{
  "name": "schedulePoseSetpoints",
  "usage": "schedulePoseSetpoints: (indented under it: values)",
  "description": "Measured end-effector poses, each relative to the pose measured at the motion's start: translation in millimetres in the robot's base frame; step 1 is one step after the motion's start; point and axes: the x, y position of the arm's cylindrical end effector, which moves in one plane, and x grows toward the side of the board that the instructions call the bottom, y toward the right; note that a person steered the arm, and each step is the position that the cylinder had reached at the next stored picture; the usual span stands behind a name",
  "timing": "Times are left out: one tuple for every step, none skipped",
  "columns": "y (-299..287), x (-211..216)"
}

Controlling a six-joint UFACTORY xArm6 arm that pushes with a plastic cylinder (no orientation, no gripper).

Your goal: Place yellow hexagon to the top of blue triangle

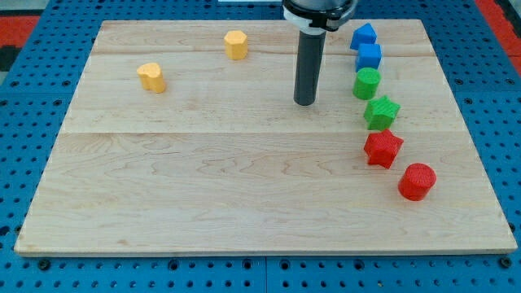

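Note:
The yellow hexagon (236,45) stands near the view's top, left of centre. The blue triangle (363,36) is at the view's top right, heading a curved line of blocks. My tip (304,102) rests on the board between them, lower than both. It is right of and below the yellow hexagon and left of and below the blue triangle, and touches no block.
A second yellow block (151,77) sits at the upper left. Below the blue triangle run a blue cube (369,56), green cylinder (366,83), green star (381,112), red star (383,149) and red cylinder (417,181). The wooden board (203,187) lies on a blue perforated table.

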Motion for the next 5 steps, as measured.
schedulePoseSetpoints:
  values:
    - [0,0]
    - [0,0]
    - [-1,0]
    - [-9,0]
    - [-49,-9]
